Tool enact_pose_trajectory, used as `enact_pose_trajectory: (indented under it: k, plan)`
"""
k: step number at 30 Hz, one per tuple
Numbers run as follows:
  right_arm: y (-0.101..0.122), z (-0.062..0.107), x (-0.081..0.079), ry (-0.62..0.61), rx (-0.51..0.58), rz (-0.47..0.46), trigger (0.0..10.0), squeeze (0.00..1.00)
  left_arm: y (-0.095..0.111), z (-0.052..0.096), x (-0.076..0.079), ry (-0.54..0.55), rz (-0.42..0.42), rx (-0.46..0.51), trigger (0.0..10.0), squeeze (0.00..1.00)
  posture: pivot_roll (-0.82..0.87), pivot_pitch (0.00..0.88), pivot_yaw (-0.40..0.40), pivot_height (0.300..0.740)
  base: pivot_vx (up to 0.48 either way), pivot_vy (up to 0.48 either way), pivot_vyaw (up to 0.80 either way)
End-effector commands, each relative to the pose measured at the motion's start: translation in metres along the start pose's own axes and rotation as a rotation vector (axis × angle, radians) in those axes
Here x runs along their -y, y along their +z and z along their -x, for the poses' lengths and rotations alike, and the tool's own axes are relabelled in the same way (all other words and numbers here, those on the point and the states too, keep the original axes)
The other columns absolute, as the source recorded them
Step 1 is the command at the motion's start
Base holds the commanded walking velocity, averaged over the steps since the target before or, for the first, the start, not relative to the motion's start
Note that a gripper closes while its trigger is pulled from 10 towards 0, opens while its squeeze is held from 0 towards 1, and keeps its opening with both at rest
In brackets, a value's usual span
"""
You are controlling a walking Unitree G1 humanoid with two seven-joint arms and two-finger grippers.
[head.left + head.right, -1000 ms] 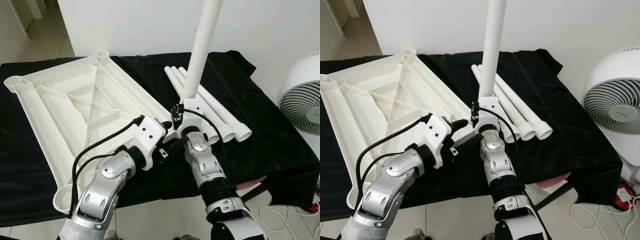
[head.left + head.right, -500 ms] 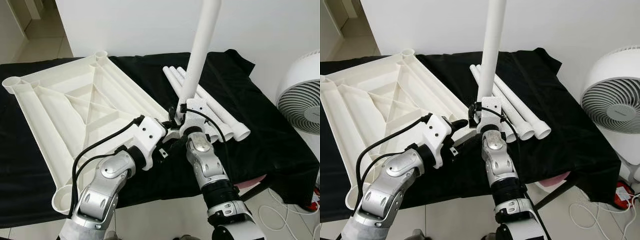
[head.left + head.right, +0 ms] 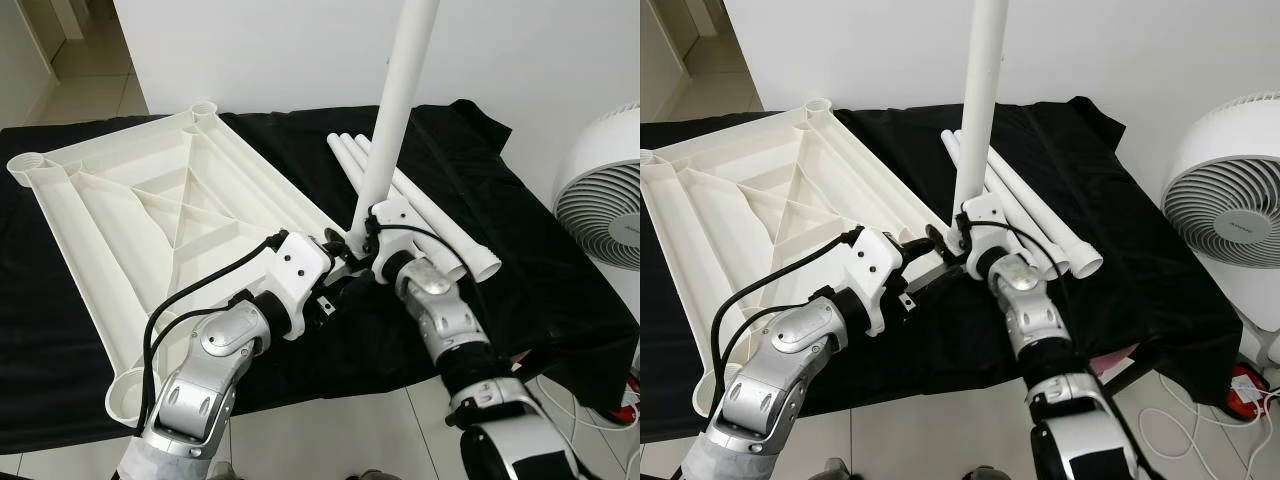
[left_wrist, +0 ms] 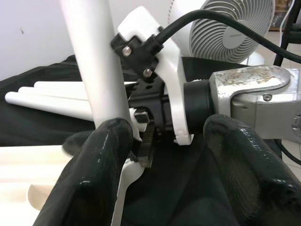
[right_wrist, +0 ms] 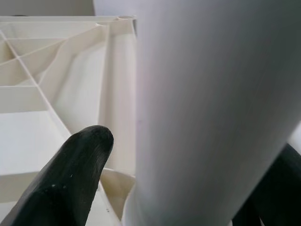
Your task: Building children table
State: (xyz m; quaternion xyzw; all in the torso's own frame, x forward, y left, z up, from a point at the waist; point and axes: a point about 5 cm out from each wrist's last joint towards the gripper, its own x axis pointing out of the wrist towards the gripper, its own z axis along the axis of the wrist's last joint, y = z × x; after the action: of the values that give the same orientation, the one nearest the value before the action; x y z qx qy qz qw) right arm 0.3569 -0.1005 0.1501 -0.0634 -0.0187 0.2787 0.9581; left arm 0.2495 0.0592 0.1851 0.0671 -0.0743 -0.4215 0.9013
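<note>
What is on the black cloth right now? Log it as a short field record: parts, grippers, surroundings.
tabletop: white ribbed tabletop lying underside up on the black cloth
standing leg: white leg tube standing nearly upright at the tabletop's near right corner
spare legs: three white tubes lying side by side on the cloth
right gripper: right gripper open around the leg tube's lower end
left gripper: left gripper open, beside the leg's base at that corner
surroundings: white fan to the right, white wall behind
</note>
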Motion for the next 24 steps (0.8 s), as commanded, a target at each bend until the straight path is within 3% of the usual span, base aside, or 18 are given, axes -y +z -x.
enact_pose_trajectory:
  k: [1,10,11,12,13,15,16,24]
  plan:
    - [0.0,-0.002,-0.001,0.048,-0.003,0.013,10.0,0.0,-0.002,-0.001,-0.004,0.056,0.0,-0.011,10.0,0.0,-0.02,0.021,-0.009,0.74,0.0,0.0,0.0]
    - [-0.002,-0.01,0.009,0.14,-0.057,0.09,10.0,0.0,-0.001,-0.001,-0.005,0.064,-0.003,-0.008,10.0,0.0,-0.01,0.026,-0.011,0.74,0.0,0.0,0.0]
    - [-0.002,-0.011,0.01,0.14,-0.061,0.097,9.1,0.0,0.0,0.0,-0.005,0.065,-0.004,-0.007,10.0,0.0,-0.01,0.026,-0.011,0.74,0.0,0.0,0.0]
    - [-0.002,-0.011,0.01,0.14,-0.061,0.097,9.1,0.0,0.0,0.0,-0.005,0.065,-0.004,-0.007,10.0,0.0,-0.01,0.026,-0.011,0.74,0.0,0.0,0.0]
    - [-0.003,-0.012,0.011,0.142,-0.064,0.102,1.3,0.0,0.0,0.0,-0.005,0.067,-0.004,-0.007,10.0,0.0,0.0,0.026,-0.012,0.74,0.0,0.0,0.0]
    - [-0.003,-0.012,0.011,0.146,-0.063,0.1,1.3,0.0,0.0,0.0,-0.005,0.068,-0.004,-0.008,10.0,0.0,0.0,0.026,-0.012,0.74,0.0,0.0,0.0]
    - [-0.003,-0.012,0.011,0.15,-0.065,0.097,0.0,0.0,0.0,0.0,-0.005,0.068,-0.004,-0.007,10.0,0.0,0.0,0.026,-0.012,0.74,0.0,0.0,0.0]
    - [-0.008,-0.012,0.01,0.156,-0.068,0.079,0.0,0.0,0.0,0.001,-0.004,0.067,-0.002,-0.01,10.0,0.0,0.0,0.029,-0.007,0.74,0.0,0.0,0.0]
